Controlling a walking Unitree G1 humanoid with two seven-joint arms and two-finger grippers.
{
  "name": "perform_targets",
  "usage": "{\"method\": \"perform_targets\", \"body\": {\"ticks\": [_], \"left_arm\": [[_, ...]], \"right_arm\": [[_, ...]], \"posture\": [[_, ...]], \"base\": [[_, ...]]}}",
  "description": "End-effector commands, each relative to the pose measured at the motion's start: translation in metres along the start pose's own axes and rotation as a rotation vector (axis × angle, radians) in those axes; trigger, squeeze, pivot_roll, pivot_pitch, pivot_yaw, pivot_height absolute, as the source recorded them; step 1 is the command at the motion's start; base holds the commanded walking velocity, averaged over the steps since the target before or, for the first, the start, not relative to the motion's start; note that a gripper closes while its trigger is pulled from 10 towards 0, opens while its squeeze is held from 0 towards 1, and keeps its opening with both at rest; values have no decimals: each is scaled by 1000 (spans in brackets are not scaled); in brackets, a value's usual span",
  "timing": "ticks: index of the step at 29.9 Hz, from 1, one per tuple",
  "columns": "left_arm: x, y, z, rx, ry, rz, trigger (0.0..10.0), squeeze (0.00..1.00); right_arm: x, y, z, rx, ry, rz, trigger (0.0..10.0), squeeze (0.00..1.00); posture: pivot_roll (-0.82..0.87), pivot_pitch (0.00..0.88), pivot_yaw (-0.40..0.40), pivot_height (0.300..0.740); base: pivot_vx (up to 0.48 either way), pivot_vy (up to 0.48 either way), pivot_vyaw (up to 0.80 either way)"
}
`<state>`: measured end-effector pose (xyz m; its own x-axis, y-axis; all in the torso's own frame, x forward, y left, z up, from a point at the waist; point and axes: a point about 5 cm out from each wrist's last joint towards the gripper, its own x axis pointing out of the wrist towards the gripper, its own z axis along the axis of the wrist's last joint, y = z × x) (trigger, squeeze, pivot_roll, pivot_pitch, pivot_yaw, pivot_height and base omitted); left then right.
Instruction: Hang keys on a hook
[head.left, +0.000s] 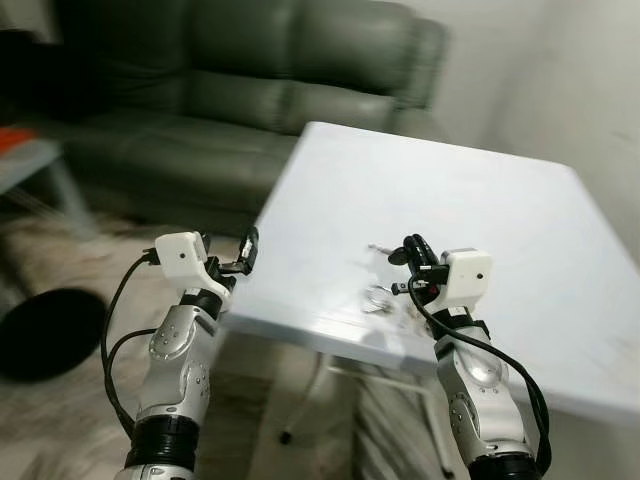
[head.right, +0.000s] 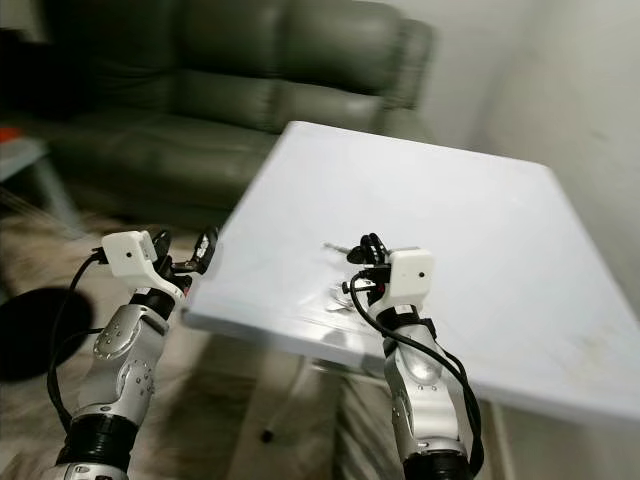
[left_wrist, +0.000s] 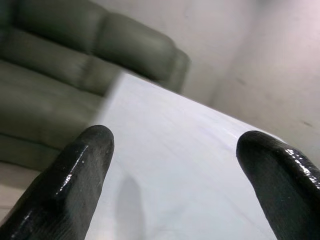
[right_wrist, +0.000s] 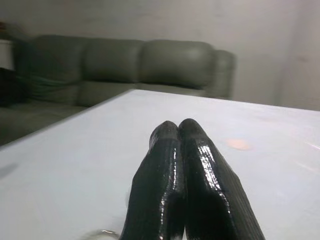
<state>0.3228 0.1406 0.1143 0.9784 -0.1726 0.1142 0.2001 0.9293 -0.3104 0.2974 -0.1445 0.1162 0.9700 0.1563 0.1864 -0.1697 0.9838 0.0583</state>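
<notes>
A small bunch of keys on a ring (head.left: 379, 297) lies on the white table (head.left: 520, 250), close to its near edge. My right gripper (head.left: 408, 256) hovers just above and behind the keys, its two black fingers (right_wrist: 181, 165) pressed together with a black-headed key between them. A bit of the key ring (right_wrist: 102, 233) shows below the fingers in the right wrist view. My left gripper (head.left: 246, 254) is raised at the table's near left corner, open, with its fingers (left_wrist: 82, 165) wide apart and pointing across the tabletop.
A grey-green leather sofa (head.left: 250, 90) stands behind the table. On the floor at the left lies a dark round object (head.left: 45, 330). A low side table (head.left: 30, 160) stands at the far left. A pale wall (head.left: 590, 90) runs along the right.
</notes>
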Motion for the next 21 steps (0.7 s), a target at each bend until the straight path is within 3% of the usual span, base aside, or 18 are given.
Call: {"method": "perform_targets", "body": {"ticks": [1, 15, 21], "left_arm": [[2, -2, 0, 6, 3, -5, 10000, 0], [7, -11, -4, -9, 29, -44, 10000, 0], [11, -18, -6, 27, 51, -92, 10000, 0]], "right_arm": [[0, -3, -1, -3, 15, -12, 10000, 0], [-1, -1, -2, -16, 33, 3, 10000, 0], [0, 1, -3, -21, 39, 25, 10000, 0]], "posture": [[47, 0, -109, 740], [38, 0, -121, 740], [38, 0, -119, 740]], "base": [[0, 0, -788], [0, 0, -788], [0, 0, -788]]}}
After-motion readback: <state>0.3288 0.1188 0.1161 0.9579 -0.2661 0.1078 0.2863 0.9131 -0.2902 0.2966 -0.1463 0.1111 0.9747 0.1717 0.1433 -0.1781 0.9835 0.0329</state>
